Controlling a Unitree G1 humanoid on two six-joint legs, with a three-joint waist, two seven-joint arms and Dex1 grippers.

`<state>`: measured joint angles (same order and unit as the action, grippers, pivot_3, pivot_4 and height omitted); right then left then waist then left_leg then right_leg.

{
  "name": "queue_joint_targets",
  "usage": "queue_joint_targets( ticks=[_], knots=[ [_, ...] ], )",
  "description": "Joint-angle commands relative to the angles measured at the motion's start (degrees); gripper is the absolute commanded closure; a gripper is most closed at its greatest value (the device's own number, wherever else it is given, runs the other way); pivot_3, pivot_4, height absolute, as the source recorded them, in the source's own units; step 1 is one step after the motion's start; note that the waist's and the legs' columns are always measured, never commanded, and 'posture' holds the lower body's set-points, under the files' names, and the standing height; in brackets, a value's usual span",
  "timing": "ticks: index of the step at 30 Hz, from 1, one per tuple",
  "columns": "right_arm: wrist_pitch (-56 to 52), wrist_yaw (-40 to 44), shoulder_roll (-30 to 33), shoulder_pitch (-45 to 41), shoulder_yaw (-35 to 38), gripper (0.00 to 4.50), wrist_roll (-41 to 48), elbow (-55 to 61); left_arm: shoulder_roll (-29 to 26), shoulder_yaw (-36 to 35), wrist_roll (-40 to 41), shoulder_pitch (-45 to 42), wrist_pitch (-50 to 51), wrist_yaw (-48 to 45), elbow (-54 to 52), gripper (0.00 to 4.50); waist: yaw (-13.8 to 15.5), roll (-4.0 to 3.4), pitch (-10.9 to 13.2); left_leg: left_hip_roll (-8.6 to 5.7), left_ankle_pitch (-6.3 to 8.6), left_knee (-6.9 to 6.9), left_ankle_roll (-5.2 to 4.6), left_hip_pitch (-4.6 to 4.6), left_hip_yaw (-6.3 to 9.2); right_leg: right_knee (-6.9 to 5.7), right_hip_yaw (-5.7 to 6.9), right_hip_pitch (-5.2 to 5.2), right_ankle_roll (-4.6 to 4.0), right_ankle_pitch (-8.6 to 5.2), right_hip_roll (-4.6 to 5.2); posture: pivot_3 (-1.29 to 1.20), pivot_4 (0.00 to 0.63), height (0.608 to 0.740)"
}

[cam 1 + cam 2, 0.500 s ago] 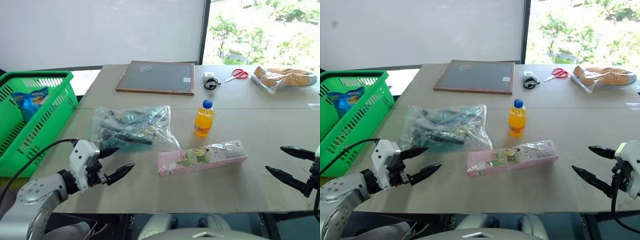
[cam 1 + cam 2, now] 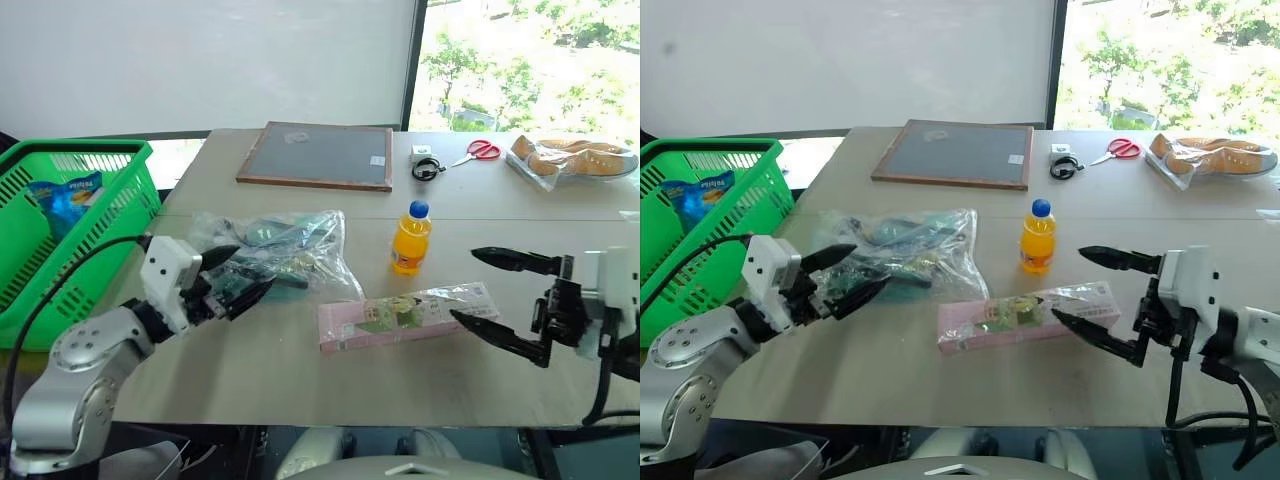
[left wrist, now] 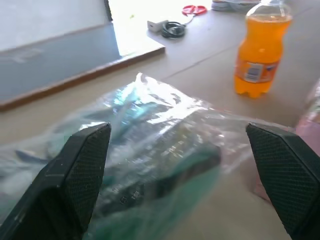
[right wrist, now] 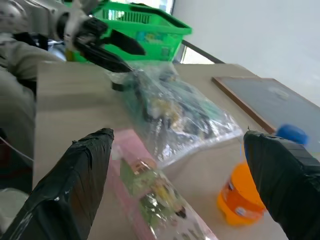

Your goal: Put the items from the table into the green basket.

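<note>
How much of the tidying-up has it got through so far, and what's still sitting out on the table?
Done: one blue packet lies in the green basket. In hand: nothing held. The left gripper, open, is at the clear bag; the right gripper, open, is at the end of the pink box. Left: the bag, the box and the orange bottle all lie on the table.
</note>
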<state>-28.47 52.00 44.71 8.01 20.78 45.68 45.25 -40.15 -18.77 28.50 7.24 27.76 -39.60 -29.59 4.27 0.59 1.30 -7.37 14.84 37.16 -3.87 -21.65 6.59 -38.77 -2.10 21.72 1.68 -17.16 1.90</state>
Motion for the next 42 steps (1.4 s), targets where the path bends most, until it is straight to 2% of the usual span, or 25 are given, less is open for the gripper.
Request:
queue_joint_targets(
  ticks=[1, 10, 14, 17, 20, 25, 26, 32, 34, 38, 41, 42],
  knots=[
    [0.6, 0.0, 0.9, 0.3, 0.4, 0.04, 0.7, 0.8, -3.9, 4.4, -7.8, -2.8, -3.1, 0.7, -0.5, 0.00, 0.2, 0.07, 0.0, 0.00, 0.00, 0.00, 0.00, 0.00, 0.00, 0.00, 0.00, 0.00, 0.00, 0.00, 0.00, 0.06, 0.000, 0.740],
    [4.8, 1.5, -0.5, 8.4, 1.7, 0.04, -2.6, 1.7, -10.1, 16.0, -20.8, -9.3, -10.9, -3.6, 11.0, 0.00, 1.0, 0.02, 0.0, 0.00, 0.06, -0.05, -0.03, 0.01, 0.00, -0.03, 0.00, 0.03, 0.00, 0.00, 0.00, 0.02, 0.000, 0.740],
    [6.7, 1.2, -1.3, 9.9, 0.7, 0.04, -4.2, 1.7, -9.7, 22.1, -25.4, -14.5, -14.2, -6.0, 19.6, 0.00, 1.0, 0.01, 0.0, 0.00, 0.08, -0.03, -0.05, 0.01, -0.01, -0.03, -0.01, 0.02, 0.00, 0.00, 0.00, 0.00, 0.000, 0.740],
    [8.1, 1.3, -1.8, 11.8, 0.4, 0.00, -6.0, 2.1, -8.1, 24.5, -27.4, -18.9, -15.8, -6.2, 25.2, 0.84, 1.0, 0.03, 0.0, 0.00, 0.07, -0.02, -0.05, 0.01, -0.01, -0.04, 0.01, 0.02, 0.01, 0.01, 0.00, -0.03, 0.000, 0.740],
    [8.9, 1.0, -2.5, 13.8, 1.2, 0.00, -6.3, 2.5, -7.2, 24.5, -28.6, -21.1, -16.8, -5.4, 28.4, 2.18, 0.5, -0.05, -0.1, 0.00, 0.04, -0.02, -0.07, 0.01, 0.00, -0.05, 0.01, 0.03, 0.01, 0.01, 0.00, -0.05, 0.000, 0.740],
    [10.8, 0.9, -3.3, 16.6, 1.3, 0.00, -7.9, 2.8, -6.7, 21.7, -32.2, -28.3, -24.9, 0.2, 38.2, 4.12, -0.6, -0.13, -0.3, 0.00, 0.02, -0.01, -0.14, 0.05, 0.00, -0.12, 0.02, 0.02, 0.02, 0.01, 0.00, -0.06, 0.000, 0.740],
    [10.9, 0.8, -3.3, 16.8, 1.2, 0.00, -7.9, 2.8, -6.7, 21.4, -32.8, -30.6, -26.7, 1.2, 40.4, 4.40, -0.9, -0.10, -0.2, 0.00, 0.03, -0.01, -0.16, 0.07, 0.01, -0.15, 0.02, 0.02, 0.02, 0.02, -0.01, -0.06, 0.000, 0.740],
    [11.6, 0.5, -3.4, 17.0, 1.5, 0.00, -7.8, 2.6, -7.1, 24.1, -38.1, -47.3, -33.4, 2.9, 57.8, 4.40, -2.1, 0.24, -0.2, -0.02, -0.07, 0.18, -0.09, -0.08, 0.13, -0.10, 0.15, 0.02, 0.11, 0.07, -0.01, -0.07, 0.003, 0.740],
    [12.0, 0.5, -3.4, 16.8, 1.5, 0.00, -8.2, 2.3, -6.8, 26.8, -41.9, -52.7, -35.3, 3.7, 66.4, 4.40, -2.4, 0.26, -0.3, -0.07, -0.08, 0.19, -0.17, -0.08, 0.10, -0.04, 0.10, 0.03, 0.17, 0.11, 0.01, -0.07, 0.002, 0.740],
    [12.7, 0.2, -3.5, 15.4, 0.4, 0.00, -9.2, 0.8, -2.1, 30.6, -46.1, -64.6, -38.7, 5.5, 88.0, 4.40, -3.2, 0.32, -0.3, -0.09, -0.12, 0.20, -0.24, -0.09, 0.13, -0.04, 0.12, 0.04, 0.19, 0.10, 0.00, -0.06, 0.000, 0.740],
    [12.6, 0.2, -3.4, 15.2, 0.2, 0.00, -9.5, 0.9, 0.0, 28.9, -43.5, -68.1, -39.2, 1.7, 94.0, 3.63, -3.6, 0.49, -0.3, -0.09, -0.12, 0.22, -0.25, -0.17, 0.14, -0.07, 0.14, 0.05, 0.19, 0.10, 0.00, -0.08, 0.001, 0.740],
    [12.6, 0.2, -3.3, 15.4, 0.4, 0.00, -9.6, 1.0, 0.2, 28.5, -42.9, -68.6, -40.0, 0.6, 94.6, 3.20, -3.9, 0.55, -0.2, -0.09, -0.12, 0.23, -0.26, -0.22, 0.14, -0.08, 0.13, 0.10, 0.19, 0.10, 0.00, -0.09, 0.004, 0.740]
  ],
)
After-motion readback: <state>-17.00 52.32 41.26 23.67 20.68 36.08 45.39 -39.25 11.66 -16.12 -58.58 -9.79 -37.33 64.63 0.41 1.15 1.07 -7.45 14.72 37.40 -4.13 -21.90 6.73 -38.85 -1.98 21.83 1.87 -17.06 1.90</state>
